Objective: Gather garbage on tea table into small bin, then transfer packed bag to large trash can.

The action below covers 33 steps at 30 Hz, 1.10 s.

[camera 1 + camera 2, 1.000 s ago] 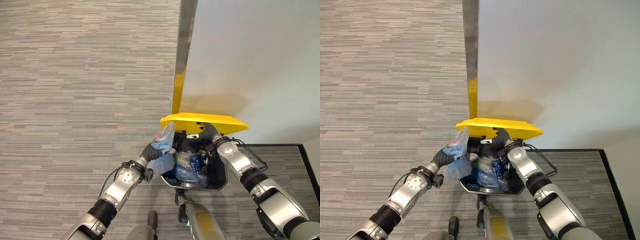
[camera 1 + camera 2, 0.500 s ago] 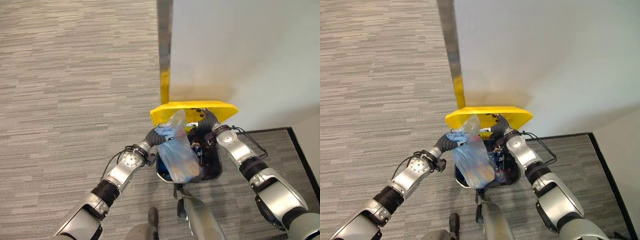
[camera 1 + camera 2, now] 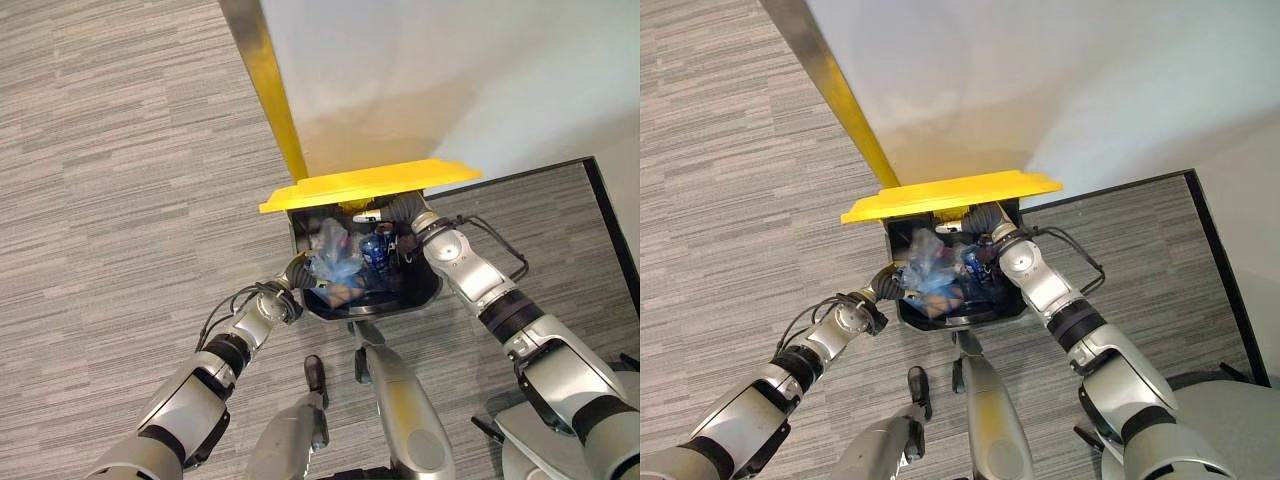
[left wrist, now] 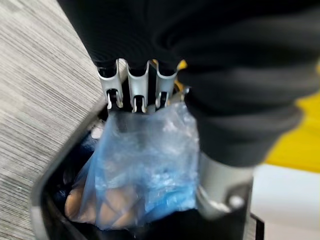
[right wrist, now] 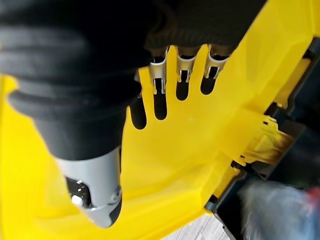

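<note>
- Yellow lid (image 3: 370, 183) of the large black trash can (image 3: 425, 290) stood raised, hinged at the wall side, with the can's mouth open below it.
- Right hand (image 5: 172, 70) was under the lid, straight fingers (image 5: 186, 70) pressed flat against its yellow underside, curled round nothing; the right wrist view showed the fingers spread on the plastic beside the hinge.
- Right arm reached in from the right across the can's rim, with the hand up at the back of the opening, next to the wall (image 3: 450, 70).
- Left hand (image 4: 137, 90) was at the can's left rim, fingers opening above a blue plastic bag (image 4: 145, 165), letting it go; how the thumb sat could not be made out.
- Bag (image 3: 335, 262) was coming free of that hand inside the mouth of the can, its body below the level of the rim, the plastic translucent and crinkled.
- Through the bag's lower part something orange-tan (image 4: 85, 202) was visible; what it was could not be told.
- Beside the bag, inside the can, lay other rubbish, including a dark blue item (image 3: 375, 250) toward the right hand's side; details were too small to tell.
- Can stood on grey striped carpet (image 3: 120, 180), close against the white wall, with a yellow strip (image 3: 280, 115) running along the wall's corner edge above the lid.
- A black border line (image 3: 610, 225) crossed the floor to the right of the can.
</note>
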Tool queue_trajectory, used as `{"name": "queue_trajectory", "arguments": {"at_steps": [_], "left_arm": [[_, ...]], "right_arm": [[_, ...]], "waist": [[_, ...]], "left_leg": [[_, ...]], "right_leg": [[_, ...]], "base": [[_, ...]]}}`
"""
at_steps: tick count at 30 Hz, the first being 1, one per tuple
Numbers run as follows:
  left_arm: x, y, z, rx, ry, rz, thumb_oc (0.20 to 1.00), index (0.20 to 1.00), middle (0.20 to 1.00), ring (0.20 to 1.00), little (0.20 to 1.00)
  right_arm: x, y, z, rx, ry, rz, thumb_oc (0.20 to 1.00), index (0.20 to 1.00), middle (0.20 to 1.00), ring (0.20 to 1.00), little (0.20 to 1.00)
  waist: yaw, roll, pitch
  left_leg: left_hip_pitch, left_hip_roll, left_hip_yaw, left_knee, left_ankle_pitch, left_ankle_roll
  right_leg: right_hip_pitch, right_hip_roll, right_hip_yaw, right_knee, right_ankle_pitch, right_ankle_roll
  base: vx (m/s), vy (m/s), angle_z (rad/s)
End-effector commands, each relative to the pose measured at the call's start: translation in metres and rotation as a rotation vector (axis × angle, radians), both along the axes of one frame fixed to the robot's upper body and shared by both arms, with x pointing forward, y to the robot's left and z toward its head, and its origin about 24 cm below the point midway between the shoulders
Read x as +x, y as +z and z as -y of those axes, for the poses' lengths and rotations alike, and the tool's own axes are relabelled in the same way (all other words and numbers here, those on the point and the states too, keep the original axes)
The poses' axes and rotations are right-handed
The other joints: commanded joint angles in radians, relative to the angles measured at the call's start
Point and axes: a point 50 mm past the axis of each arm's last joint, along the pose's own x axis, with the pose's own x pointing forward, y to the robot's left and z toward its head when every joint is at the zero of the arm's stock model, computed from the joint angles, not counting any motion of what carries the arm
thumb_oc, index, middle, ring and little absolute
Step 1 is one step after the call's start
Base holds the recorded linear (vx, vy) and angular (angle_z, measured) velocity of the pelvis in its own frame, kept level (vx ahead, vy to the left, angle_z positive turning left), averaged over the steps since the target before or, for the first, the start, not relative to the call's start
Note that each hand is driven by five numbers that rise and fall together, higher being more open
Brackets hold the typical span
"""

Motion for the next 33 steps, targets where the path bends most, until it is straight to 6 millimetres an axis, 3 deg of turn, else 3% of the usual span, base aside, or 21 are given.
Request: {"name": "queue_trajectory", "arguments": {"at_steps": [1,4,5,9,11,12,13,15,19,21,23,24,33], "left_arm": [[-0.012,-0.002,0.001,-0.057,-0.011,0.042,1.0,1.0,1.0,1.0,1.0],[-0.019,-0.004,-0.009,-0.122,0.029,0.044,1.0,1.0,1.0,1.0,1.0],[-0.037,-0.013,-0.033,-0.279,0.144,0.014,1.0,1.0,1.0,1.0,1.0],[-0.069,-0.025,-0.081,-0.358,0.305,-0.002,1.0,1.0,1.0,1.0,1.0],[-0.1,-0.038,-0.117,-0.349,0.43,-0.037,1.0,1.0,1.0,1.0,1.0],[-0.119,-0.045,-0.136,-0.346,0.518,-0.061,1.0,1.0,1.0,1.0,1.0],[-0.125,-0.048,-0.141,-0.343,0.542,-0.073,1.0,1.0,1.0,1.0,1.0],[-0.133,-0.053,-0.147,-0.331,0.573,-0.097,1.0,1.0,1.0,1.0,1.0],[-0.146,-0.061,-0.152,-0.309,0.588,-0.147,1.0,1.0,1.0,1.0,1.0],[-0.151,-0.064,-0.155,-0.294,0.597,-0.162,1.0,1.0,1.0,1.0,1.0],[-0.159,-0.07,-0.154,-0.316,0.616,-0.187,1.0,1.0,1.0,1.0,1.0],[-0.169,-0.079,-0.153,-0.336,0.648,-0.221,1.0,1.0,1.0,1.0,1.0],[-0.183,-0.094,-0.148,-0.345,0.651,-0.314,1.0,1.0,1.0,1.0,1.0]], "right_arm": [[-0.008,0.013,-0.015,0.062,0.073,0.096,1.0,1.0,1.0,1.0,1.0],[-0.013,-0.002,-0.004,0.086,0.046,0.055,1.0,1.0,1.0,1.0,1.0],[-0.023,-0.023,0.011,0.107,0.009,-0.003,1.0,1.0,1.0,1.0,1.0],[-0.039,-0.049,0.033,0.111,-0.045,-0.071,1.0,1.0,1.0,1.0,1.0],[-0.054,-0.071,0.053,0.098,-0.095,-0.138,1.0,1.0,1.0,1.0,1.0],[-0.065,-0.087,0.067,0.072,-0.13,-0.195,1.0,1.0,1.0,1.0,1.0],[-0.07,-0.095,0.072,0.064,-0.143,-0.225,1.0,1.0,1.0,1.0,1.0],[-0.083,-0.112,0.084,0.058,-0.187,-0.287,1.0,1.0,1.0,1.0,1.0],[-0.11,-0.143,0.108,0.055,-0.281,-0.4,1.0,1.0,1.0,1.0,1.0],[-0.123,-0.16,0.116,0.074,-0.333,-0.467,1.0,1.0,1.0,1.0,1.0],[-0.14,-0.177,0.126,0.082,-0.394,-0.544,1.0,1.0,1.0,1.0,1.0],[-0.147,-0.185,0.132,0.076,-0.423,-0.584,1.0,1.0,1.0,1.0,1.0],[-0.168,-0.204,0.153,0.004,-0.49,-0.685,1.0,1.0,1.0,1.0,1.0]], "waist": [[0.013,-0.016,-0.087],[0.02,-0.028,-0.103],[0.043,-0.036,-0.121],[0.073,-0.065,-0.13],[0.099,-0.073,-0.139],[0.1,-0.078,-0.142],[0.097,-0.082,-0.143],[0.098,-0.07,-0.142],[0.112,-0.027,-0.171],[0.119,-0.022,-0.193],[0.121,-0.046,-0.229],[0.117,-0.052,-0.254],[0.104,-0.05,-0.32]], "left_leg": [[0.007,-0.067,0.002,0.181,-0.206,0.014],[0.007,-0.066,-0.001,0.209,-0.219,0.015],[0.027,-0.06,-0.007,0.226,-0.235,0.016],[0.04,-0.07,-0.004,0.255,-0.236,0.023],[0.055,-0.077,0.009,0.256,-0.231,0.031],[0.075,-0.076,0.018,0.238,-0.21,0.038],[0.077,-0.077,0.012,0.225,-0.19,0.043],[0.064,-0.063,-0.001,0.21,-0.154,0.05],[0.036,-0.01,-0.007,0.14,-0.089,0.049],[0.031,0.008,-0.003,0.113,-0.066,0.036],[0.033,0.011,-0.005,0.082,-0.045,0.021],[0.037,0.025,0.012,0.055,-0.032,0.013],[0.081,0.032,0.019,-0.018,-0.003,-0.01]], "right_leg": [[-0.052,-0.042,-0.039,-0.034,0.089,0.085],[-0.039,-0.05,-0.03,-0.035,0.094,0.086],[-0.004,-0.052,-0.032,-0.047,0.1,0.089],[0.045,-0.074,-0.052,-0.074,0.124,0.108],[0.079,-0.083,-0.087,-0.084,0.134,0.134],[0.077,-0.093,-0.095,-0.033,0.169,0.167],[0.07,-0.097,-0.085,-0.002,0.175,0.182],[0.079,-0.09,-0.057,0.087,0.116,0.172],[0.112,-0.069,0.015,0.329,-0.057,0.101],[0.175,-0.068,0.043,0.346,-0.1,0.092],[0.274,-0.037,0.059,0.193,-0.149,0.081],[0.299,-0.01,0.078,0.112,-0.129,0.087],[0.41,0.001,0.079,-0.071,-0.109,0.072]], "base": [[-0.04,-0.023,0.25],[-0.07,-0.016,0.25],[-0.09,-0.027,0.19],[-0.12,-0.004,0.09],[-0.15,0.07,-0.05],[-0.14,0.058,-0.03],[-0.15,0.043,-0.08],[-0.2,0.026,-0.1],[-0.18,0.008,-0.05],[-0.02,-0.084,-0.03],[0.09,-0.198,-0.3],[0.08,-0.173,-0.37],[0.05,-0.06,-0.13]]}}
